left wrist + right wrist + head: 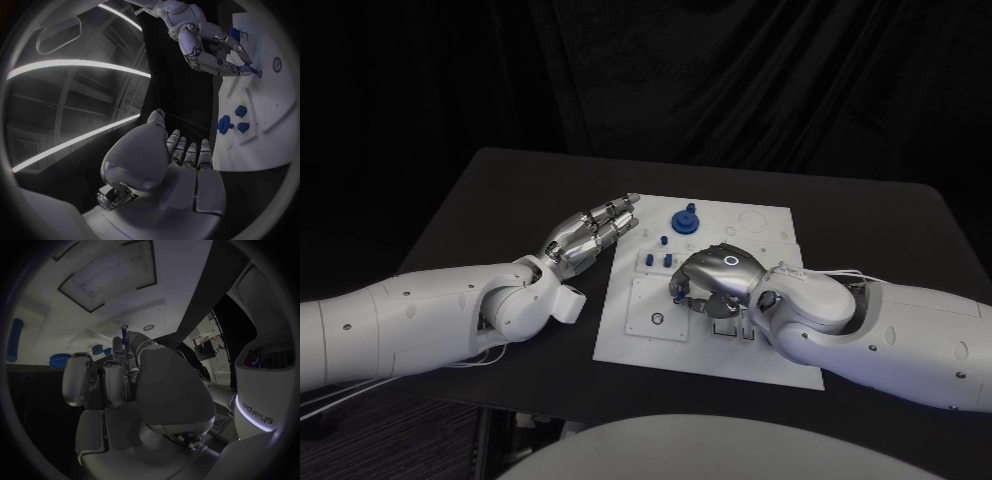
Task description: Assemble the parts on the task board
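Roughly midway, I'd judge: right hand (714, 275) pinches a small blue part (257, 73) low over the white board (762, 225) mid-bench, left hand (593, 232) rests spread beside it, more blue parts (232, 122) still loose.

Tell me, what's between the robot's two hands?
In the head view, small blue parts standing on the white task board lie between left hand and right hand.

black-curtained lab, black table (488, 200)

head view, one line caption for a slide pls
Right robot hand works a small blue part over the white task board while the left robot hand rests open at its edge.
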`<state>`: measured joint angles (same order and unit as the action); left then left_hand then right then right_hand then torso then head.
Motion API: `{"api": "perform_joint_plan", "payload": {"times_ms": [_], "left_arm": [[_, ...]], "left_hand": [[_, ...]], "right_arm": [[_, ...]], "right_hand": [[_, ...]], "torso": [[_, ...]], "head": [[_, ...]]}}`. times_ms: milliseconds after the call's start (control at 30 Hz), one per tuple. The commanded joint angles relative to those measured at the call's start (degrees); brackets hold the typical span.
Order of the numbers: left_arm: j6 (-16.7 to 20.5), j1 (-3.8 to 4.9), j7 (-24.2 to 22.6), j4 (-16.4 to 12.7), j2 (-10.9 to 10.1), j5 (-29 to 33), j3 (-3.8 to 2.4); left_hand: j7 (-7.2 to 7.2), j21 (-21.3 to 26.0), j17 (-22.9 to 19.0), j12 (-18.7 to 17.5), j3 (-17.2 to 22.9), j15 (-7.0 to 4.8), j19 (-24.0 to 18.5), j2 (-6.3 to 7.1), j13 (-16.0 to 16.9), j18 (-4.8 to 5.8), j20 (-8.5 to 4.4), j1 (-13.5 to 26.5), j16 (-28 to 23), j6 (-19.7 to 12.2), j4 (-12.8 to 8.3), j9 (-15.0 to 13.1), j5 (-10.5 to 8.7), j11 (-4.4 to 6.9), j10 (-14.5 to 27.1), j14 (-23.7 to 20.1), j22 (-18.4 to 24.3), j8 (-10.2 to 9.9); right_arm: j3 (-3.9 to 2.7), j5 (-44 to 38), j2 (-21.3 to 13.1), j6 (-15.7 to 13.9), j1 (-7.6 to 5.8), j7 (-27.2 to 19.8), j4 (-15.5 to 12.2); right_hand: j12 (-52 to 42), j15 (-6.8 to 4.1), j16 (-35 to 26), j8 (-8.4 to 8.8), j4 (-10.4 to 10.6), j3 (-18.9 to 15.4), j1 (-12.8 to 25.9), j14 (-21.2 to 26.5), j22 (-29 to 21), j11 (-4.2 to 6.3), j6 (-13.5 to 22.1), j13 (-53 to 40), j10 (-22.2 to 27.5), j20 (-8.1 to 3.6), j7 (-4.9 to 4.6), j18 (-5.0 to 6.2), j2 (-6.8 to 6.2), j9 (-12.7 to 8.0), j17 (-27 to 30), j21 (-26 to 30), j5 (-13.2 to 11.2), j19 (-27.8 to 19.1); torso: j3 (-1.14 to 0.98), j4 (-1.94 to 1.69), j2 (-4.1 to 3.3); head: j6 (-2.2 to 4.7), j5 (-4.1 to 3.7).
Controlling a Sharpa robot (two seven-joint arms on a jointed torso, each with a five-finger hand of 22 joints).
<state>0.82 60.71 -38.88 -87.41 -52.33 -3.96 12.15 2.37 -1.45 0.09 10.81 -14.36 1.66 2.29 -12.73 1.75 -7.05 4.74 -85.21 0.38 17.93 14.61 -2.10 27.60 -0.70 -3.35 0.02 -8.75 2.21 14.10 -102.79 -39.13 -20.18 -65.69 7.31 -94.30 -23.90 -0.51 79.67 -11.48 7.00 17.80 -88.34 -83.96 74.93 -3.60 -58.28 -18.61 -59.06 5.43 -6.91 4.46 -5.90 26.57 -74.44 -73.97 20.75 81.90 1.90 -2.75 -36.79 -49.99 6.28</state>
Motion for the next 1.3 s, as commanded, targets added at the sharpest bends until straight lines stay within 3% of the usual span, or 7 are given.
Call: {"api": "perform_joint_plan", "payload": {"times_ms": [33, 700, 933, 1000, 1100, 1167, 1300], "left_arm": [[-0.6, -0.08, -4.1, 0.0, 0.1, 0.2, -0.05], [-1.0, -0.18, -3.6, 0.4, 0.6, 0.2, -0.05], [-1.2, -0.23, -3.5, 0.6, 0.7, 0.2, -0.05], [-1.3, -0.25, -3.4, 0.6, 0.8, 0.2, -0.05], [-1.4, -0.28, -3.4, 0.7, 0.8, 0.2, -0.05], [-1.4, -0.31, -3.4, 0.8, 0.8, 0.2, -0.05], [-1.5, -0.41, -3.4, 0.9, 0.9, 0.2, -0.05]], "left_hand": [[0.34, 0.0, -0.1, -0.4, 0.3, 0.61, -0.1, -0.02, -0.1, 0.20, 0.51, -0.6, -0.4, -0.2, 0.0, -0.1, 0.39, -0.40, 0.2, 0.0, 0.0, -0.1], [0.44, 0.0, -0.1, -0.5, 0.4, 0.93, -0.1, -0.03, -0.1, 0.03, 0.97, -0.7, -0.4, -0.3, -0.2, 0.0, 0.42, -0.51, 0.3, 0.0, 0.0, -0.1], [0.49, 0.0, -0.1, -0.5, 0.5, 1.06, -0.1, -0.06, -0.1, -0.03, 1.13, -0.7, -0.4, -0.2, -0.2, -0.1, 0.42, -0.54, 0.3, 0.0, 0.0, -0.1], [0.58, 0.0, -0.1, -0.4, 0.5, 1.18, -0.1, -0.07, -0.1, -0.10, 1.32, -0.8, -0.4, 0.2, -0.3, -0.1, 0.41, -0.64, 0.3, 0.0, 0.1, 0.0], [0.61, 0.0, -0.1, -0.4, 0.5, 1.22, -0.1, -0.08, -0.1, -0.13, 1.39, -0.8, -0.4, 0.4, -0.3, -0.1, 0.42, -0.68, 0.3, 0.0, 0.1, 0.0], [0.65, 0.0, -0.1, -0.5, 0.5, 1.28, -0.1, -0.08, -0.1, -0.16, 1.48, -0.8, -0.4, 0.5, -0.3, -0.2, 0.41, -0.72, 0.4, 0.0, 0.1, 0.1], [0.65, 0.0, -0.1, -0.5, 0.5, 1.28, -0.1, -0.08, -0.1, -0.16, 1.48, -0.8, -0.4, 0.5, -0.3, -0.2, 0.41, -0.72, 0.4, 0.0, 0.1, 0.1]], "right_arm": [[-0.02, -0.7, 0.2, 0.4, 0.27, 0.7, 0.2], [-0.02, -0.7, 1.6, 0.5, 1.18, 0.2, 2.1], [-0.02, -0.7, 1.8, 1.9, 1.47, 0.6, 2.3], [-0.02, -0.7, 1.8, 2.6, 1.56, 0.9, 2.2], [-0.02, -0.7, 1.6, 3.5, 1.72, 1.6, 2.1], [-0.02, -0.7, 1.5, 3.4, 1.76, 1.7, 2.1], [-0.02, -0.7, 1.0, 2.7, 1.80, 2.1, 1.9]], "right_hand": [[0.3, -0.19, -0.3, 0.30, -0.4, -0.1, -0.4, -1.0, 10.2, 0.12, -0.1, -0.1, -0.5, -0.01, -0.33, -0.80, 0.00, 0.0, 0.0, 0.2, -0.4, 0.1], [0.3, -0.19, -0.3, 0.37, -0.4, -0.1, -0.4, -0.9, 10.3, 0.11, -0.1, -0.1, -0.5, 0.00, -0.35, -0.82, -0.01, 0.0, 0.0, 0.2, -0.4, 0.1], [1.9, 0.26, -0.6, 2.15, 0.0, -0.2, 0.4, -0.6, 10.1, -0.45, 1.3, 0.7, 0.6, 0.31, -0.74, -0.72, -0.36, -0.9, 0.5, 0.8, -1.9, -0.3], [3.0, 0.54, -1.2, 4.25, 0.4, -0.2, 0.9, -0.1, 9.8, -0.79, 4.3, 1.1, 2.2, 0.56, -0.90, -0.49, -0.91, -1.9, 1.3, 2.0, -3.0, -1.0], [5.3, 0.63, -3.1, 7.78, 1.5, -1.3, 2.5, 1.7, 8.6, -2.09, 10.6, 1.6, 8.8, 0.62, 0.17, 0.35, -2.38, -4.0, 3.7, 6.1, -7.0, -3.3], [5.4, 0.93, -4.3, 7.82, 2.0, -3.3, 3.4, 3.2, 7.8, -2.60, 15.5, 1.0, 14.0, 0.98, 1.36, 0.89, -2.74, -5.7, 5.3, 9.3, -9.6, -5.2], [3.2, 1.39, -5.0, 7.64, 3.1, -7.2, 3.1, 4.7, 7.1, -2.91, 19.3, -0.9, 19.8, 1.36, 3.09, 1.43, -2.58, -7.7, 6.7, 12.5, -11.4, -6.8]], "torso": [[-0.03, 0.00, -0.03], [-0.02, -0.15, -0.07], [-0.04, -0.17, -0.05], [-0.05, -0.15, -0.04], [-0.04, -0.10, 0.01], [-0.02, -0.11, 0.02], [0.01, -0.13, 0.07]], "head": [[-0.01, 0.21], [-0.01, 0.31], [-0.01, 0.26], [-0.01, 0.37], [-0.01, 0.39], [-0.01, 0.34], [-0.01, 0.26]]}}
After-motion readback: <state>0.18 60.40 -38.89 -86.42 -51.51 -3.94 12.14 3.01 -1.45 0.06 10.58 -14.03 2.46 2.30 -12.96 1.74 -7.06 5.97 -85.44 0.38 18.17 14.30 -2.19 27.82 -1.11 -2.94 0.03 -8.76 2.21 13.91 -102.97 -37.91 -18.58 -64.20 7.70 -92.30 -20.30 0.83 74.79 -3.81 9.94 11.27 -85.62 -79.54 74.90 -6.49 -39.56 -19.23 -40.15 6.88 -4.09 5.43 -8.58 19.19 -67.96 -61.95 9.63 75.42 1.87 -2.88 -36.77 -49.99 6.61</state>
